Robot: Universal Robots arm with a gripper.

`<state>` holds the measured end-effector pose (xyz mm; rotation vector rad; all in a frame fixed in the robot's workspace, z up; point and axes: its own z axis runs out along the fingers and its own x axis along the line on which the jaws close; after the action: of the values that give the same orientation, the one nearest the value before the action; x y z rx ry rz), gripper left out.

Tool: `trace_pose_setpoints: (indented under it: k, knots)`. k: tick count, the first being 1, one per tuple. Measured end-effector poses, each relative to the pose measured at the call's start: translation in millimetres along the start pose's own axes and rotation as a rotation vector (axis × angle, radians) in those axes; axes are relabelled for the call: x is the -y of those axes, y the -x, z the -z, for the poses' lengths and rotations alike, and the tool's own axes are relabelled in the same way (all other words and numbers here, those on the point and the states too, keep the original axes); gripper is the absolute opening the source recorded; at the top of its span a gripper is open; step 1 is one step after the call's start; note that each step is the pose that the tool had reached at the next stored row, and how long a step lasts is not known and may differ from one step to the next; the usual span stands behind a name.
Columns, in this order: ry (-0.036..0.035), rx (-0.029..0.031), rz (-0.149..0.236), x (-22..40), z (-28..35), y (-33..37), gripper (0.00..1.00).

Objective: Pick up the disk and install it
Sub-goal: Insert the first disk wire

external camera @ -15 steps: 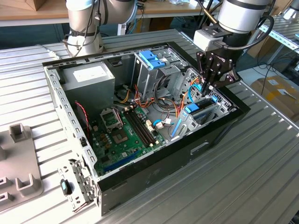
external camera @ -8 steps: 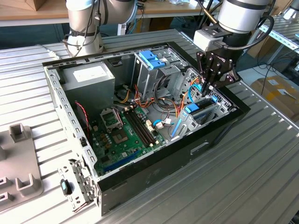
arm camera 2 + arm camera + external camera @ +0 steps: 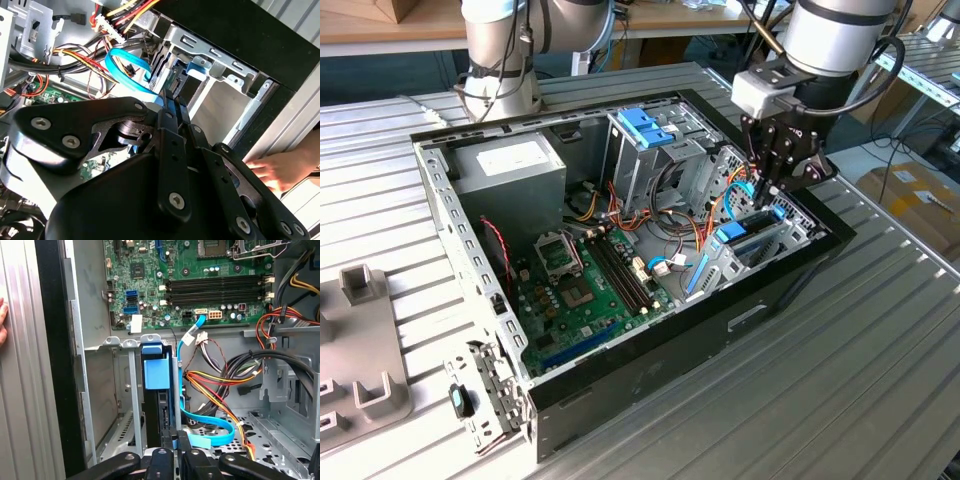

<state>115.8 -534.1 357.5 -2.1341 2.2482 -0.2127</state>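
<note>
Black gripper [image 3: 763,192] sits low over the drive bay, at the exterior view's right of the open black computer case [image 3: 700,340]. The disk [image 3: 156,371], a black hard drive in a light blue plastic carrier, stands on edge in a metal bay slot. Jaws drawn close at its near end. A person's hand [image 3: 270,170] rests outside the case.

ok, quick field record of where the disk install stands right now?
disk: on edge in the drive bay slot, blue carrier showing
drive bay: metal rails either side of the disk, at the case end on the exterior view's right
gripper: at the disk's near edge, jaws close together; whether it clamps the disk is unclear
case: open, lying on the ribbed table
blue cable: loops beside the bay
person's hand: outside the case wall
</note>
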Motion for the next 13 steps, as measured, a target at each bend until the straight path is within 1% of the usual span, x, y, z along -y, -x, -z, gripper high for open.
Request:
trace_pose_setpoints:
  k: [13]
  knots:
    - [-0.0003, 0.0003, 0.001, -0.1, 0.0, -0.1, 0.16]
